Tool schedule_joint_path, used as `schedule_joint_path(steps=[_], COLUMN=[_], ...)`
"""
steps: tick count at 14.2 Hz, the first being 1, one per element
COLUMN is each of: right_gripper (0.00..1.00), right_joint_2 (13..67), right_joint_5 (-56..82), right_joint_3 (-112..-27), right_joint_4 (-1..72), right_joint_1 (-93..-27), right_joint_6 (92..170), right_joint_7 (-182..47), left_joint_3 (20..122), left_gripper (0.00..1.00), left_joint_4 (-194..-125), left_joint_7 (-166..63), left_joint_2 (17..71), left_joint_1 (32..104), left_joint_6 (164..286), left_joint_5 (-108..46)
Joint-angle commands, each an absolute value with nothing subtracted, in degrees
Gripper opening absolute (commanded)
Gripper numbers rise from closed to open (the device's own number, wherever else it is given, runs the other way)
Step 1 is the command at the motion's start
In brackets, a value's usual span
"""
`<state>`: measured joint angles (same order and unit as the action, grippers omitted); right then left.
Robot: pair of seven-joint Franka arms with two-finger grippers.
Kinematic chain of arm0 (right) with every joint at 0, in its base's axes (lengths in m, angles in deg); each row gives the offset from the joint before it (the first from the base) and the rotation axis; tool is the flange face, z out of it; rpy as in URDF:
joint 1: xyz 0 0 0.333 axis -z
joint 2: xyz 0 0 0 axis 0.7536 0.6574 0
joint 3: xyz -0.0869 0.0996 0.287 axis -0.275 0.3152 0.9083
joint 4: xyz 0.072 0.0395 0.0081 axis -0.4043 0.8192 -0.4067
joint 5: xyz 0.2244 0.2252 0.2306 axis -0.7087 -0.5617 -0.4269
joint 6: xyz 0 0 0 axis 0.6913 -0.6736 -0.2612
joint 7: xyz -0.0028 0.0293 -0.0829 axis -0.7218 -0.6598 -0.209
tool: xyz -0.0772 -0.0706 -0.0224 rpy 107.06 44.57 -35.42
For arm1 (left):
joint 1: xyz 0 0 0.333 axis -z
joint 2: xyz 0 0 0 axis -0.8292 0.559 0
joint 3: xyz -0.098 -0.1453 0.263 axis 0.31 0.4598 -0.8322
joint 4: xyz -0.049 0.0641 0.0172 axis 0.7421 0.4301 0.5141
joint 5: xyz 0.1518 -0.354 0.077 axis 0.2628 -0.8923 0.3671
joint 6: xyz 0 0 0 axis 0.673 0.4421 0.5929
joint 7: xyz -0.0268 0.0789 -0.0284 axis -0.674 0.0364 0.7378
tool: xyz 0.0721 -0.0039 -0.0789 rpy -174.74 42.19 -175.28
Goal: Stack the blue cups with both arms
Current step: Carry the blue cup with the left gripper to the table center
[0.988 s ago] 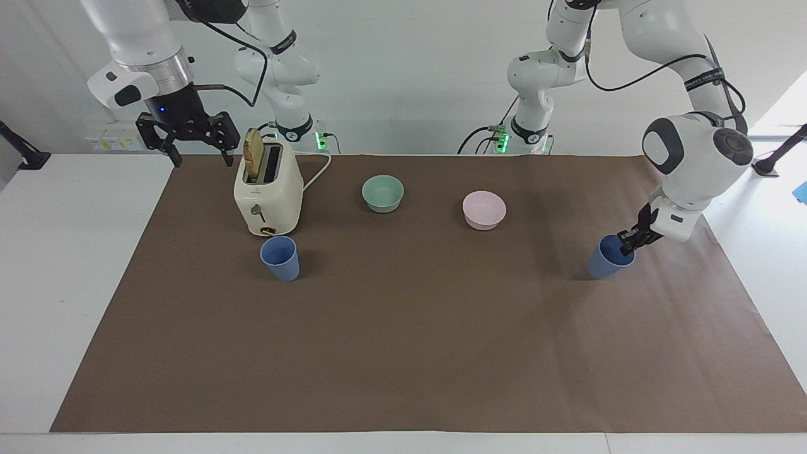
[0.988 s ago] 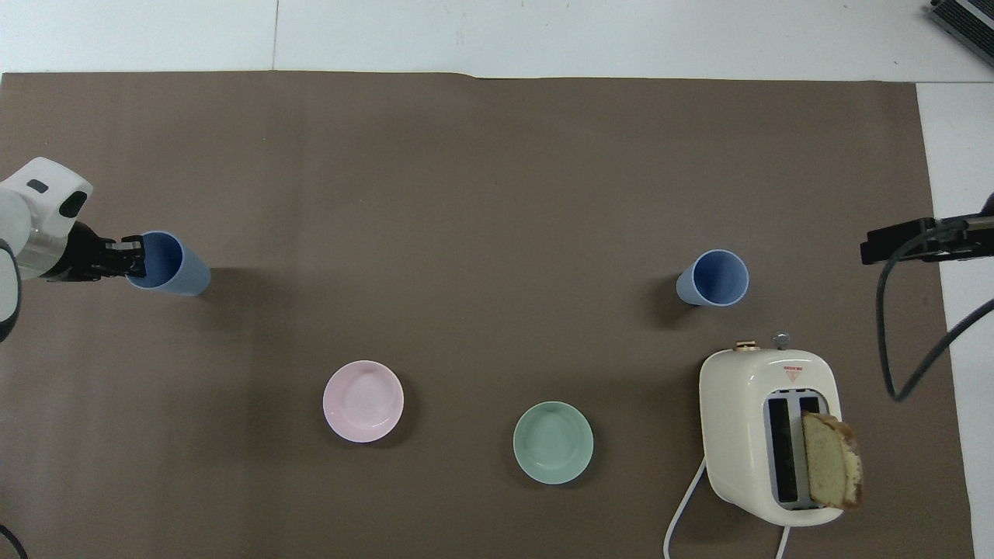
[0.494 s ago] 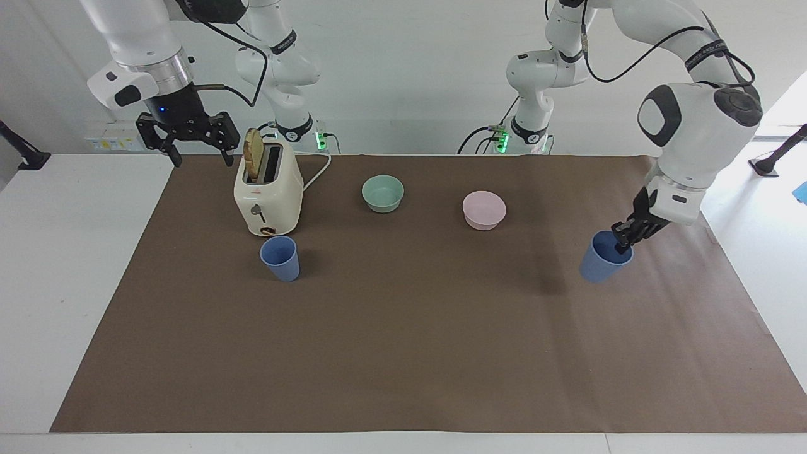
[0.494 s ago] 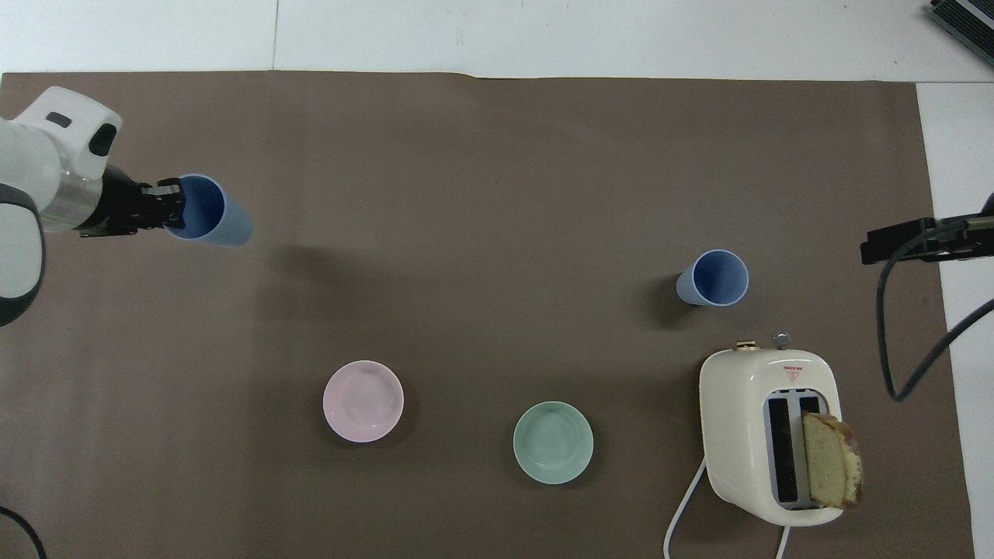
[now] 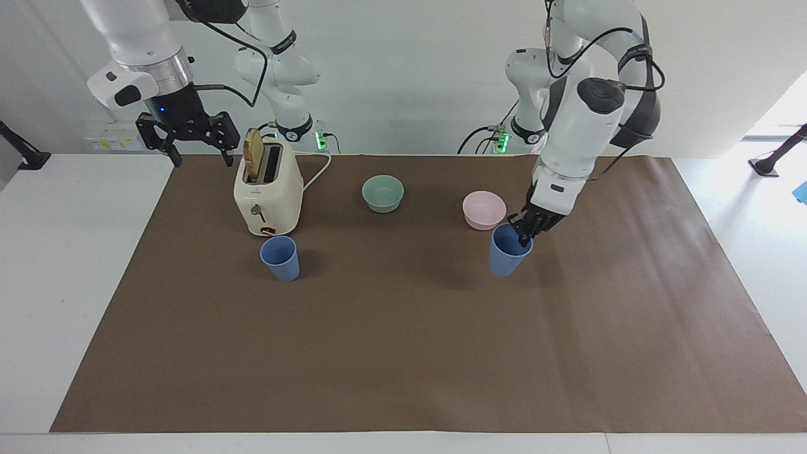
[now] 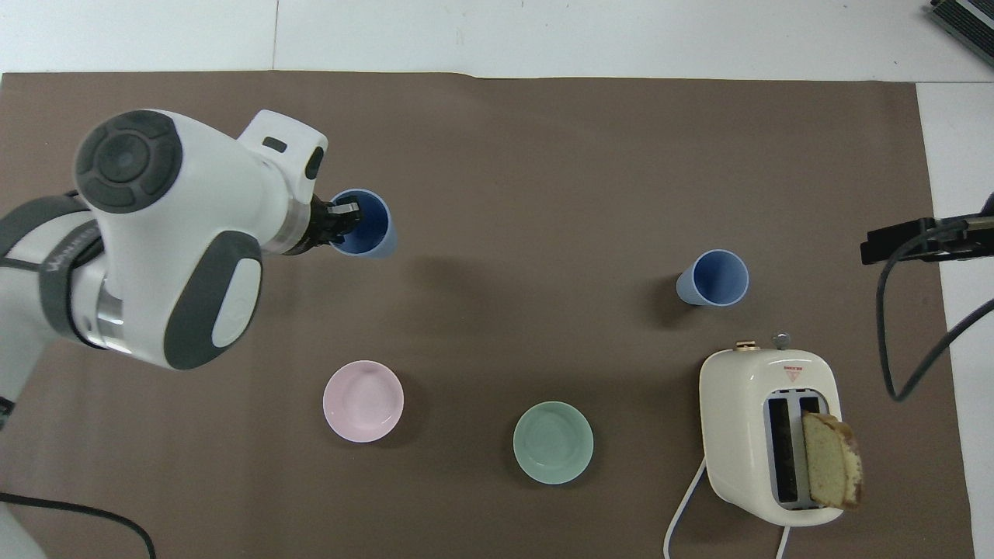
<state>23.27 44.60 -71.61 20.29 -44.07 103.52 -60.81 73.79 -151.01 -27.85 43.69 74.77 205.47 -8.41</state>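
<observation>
One blue cup (image 5: 280, 257) (image 6: 714, 277) stands upright on the brown mat, just farther from the robots than the toaster. The second blue cup (image 5: 508, 253) (image 6: 365, 225) hangs a little above the mat, slightly tilted, close to the pink bowl. My left gripper (image 5: 526, 232) (image 6: 342, 220) is shut on its rim, one finger inside the cup. Its shadow falls on the mat beside it. My right gripper (image 5: 202, 160) waits open and holds nothing, raised over the mat's edge at the right arm's end, beside the toaster.
A cream toaster (image 5: 268, 189) (image 6: 769, 435) with a bread slice (image 6: 831, 460) sticking out stands at the right arm's end. A mint-green bowl (image 5: 383, 193) (image 6: 553, 442) and a pink bowl (image 5: 483, 209) (image 6: 363, 401) sit nearer the robots. The brown mat (image 5: 403, 353) covers the table.
My left arm has lifted its blue cup off the mat and carried it from the left arm's end toward the middle, beside the pink bowl. The right arm has not moved.
</observation>
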Motion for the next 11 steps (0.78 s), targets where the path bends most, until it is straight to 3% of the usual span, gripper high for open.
schedule_joint_path(steps=[1,11], right_gripper=[1.0,1.0], right_joint_2=[22.4,22.4], right_joint_5=[44.3,44.3], right_joint_3=[-71.8,-71.8], right_joint_4=[20.9,20.9], right_joint_1=[-44.0,-44.0], right_joint_6=[103.4,103.5], right_joint_7=[-61.8,-61.9], left_joint_3=[72.5,72.6], left_gripper=[0.0,0.0], left_joint_4=[-150.0,-150.8], left_joint_7=[-23.6,-22.5], left_joint_2=[48.4,53.8], left_joint_1=[80.3,85.3], left_joint_6=[210.6,218.8], left_joint_5=[-5.8,-5.1])
